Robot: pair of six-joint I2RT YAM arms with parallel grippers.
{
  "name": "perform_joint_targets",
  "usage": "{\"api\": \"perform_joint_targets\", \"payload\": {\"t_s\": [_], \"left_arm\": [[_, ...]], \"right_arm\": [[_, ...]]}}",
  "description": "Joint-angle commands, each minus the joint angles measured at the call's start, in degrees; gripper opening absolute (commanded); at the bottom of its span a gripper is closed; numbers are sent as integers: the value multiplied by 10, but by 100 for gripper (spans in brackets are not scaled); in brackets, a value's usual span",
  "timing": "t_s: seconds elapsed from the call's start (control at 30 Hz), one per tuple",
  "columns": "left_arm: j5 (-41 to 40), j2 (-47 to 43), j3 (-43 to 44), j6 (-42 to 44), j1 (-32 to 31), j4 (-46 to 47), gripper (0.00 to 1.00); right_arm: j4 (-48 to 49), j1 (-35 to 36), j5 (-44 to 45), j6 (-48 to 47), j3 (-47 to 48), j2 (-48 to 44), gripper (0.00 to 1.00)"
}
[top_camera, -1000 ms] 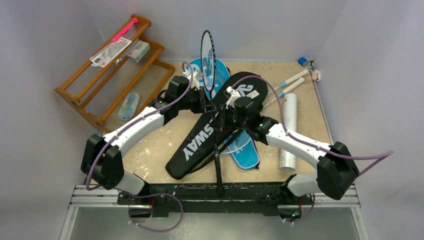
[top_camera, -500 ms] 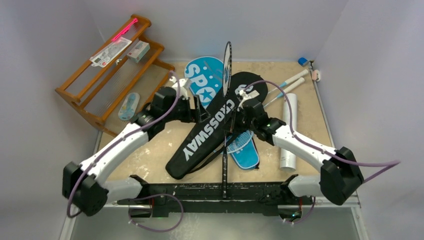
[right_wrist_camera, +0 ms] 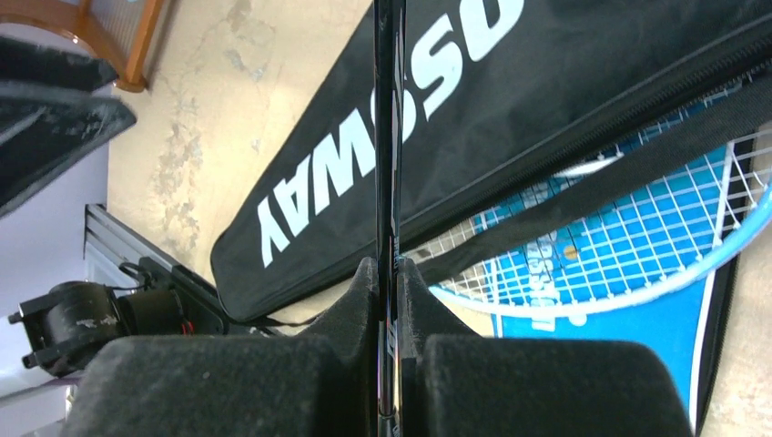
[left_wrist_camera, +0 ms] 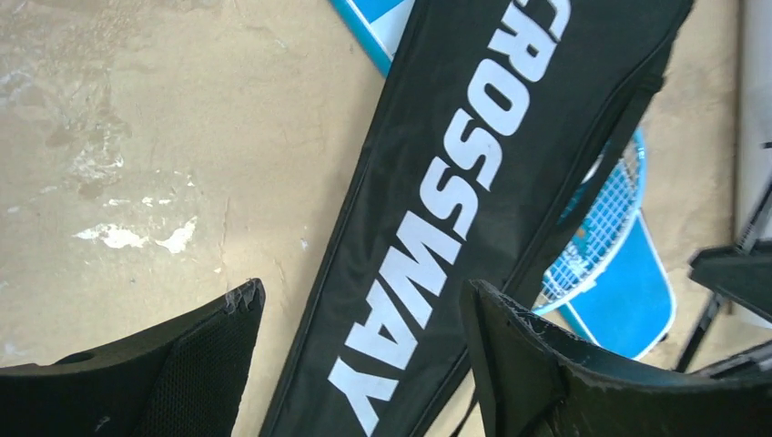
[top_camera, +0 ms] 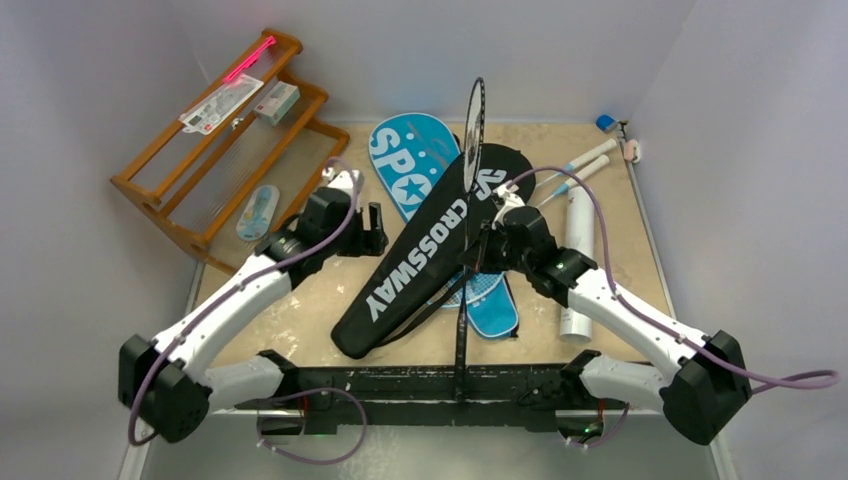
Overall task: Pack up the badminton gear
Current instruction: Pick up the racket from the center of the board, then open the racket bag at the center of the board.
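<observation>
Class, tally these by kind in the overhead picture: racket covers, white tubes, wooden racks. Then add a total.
Racket covers: 2 (black cover, blue cover)
White tube: 1
Wooden rack: 1
Total: 4

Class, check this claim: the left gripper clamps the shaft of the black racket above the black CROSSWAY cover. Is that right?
No. The right gripper clamps the shaft of the black racket above the black CROSSWAY cover, as the right wrist view shows. The left gripper is open and empty.
</observation>
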Motion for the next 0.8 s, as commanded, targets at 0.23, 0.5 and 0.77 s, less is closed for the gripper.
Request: {"api": "perform_joint_targets", "payload": {"t_s": [0.23, 0.5, 0.77], "left_arm": [[98, 171, 168, 138, -9, -13, 71], [94, 281, 264, 242, -69, -40, 70], [81, 312, 188, 260, -147, 9, 64]], "right_arm": [[-92, -2, 15, 23, -11, -88, 0], [-246, -2, 107, 56, 15, -162, 0], [-301, -2, 148, 73, 22, -203, 0]]}}
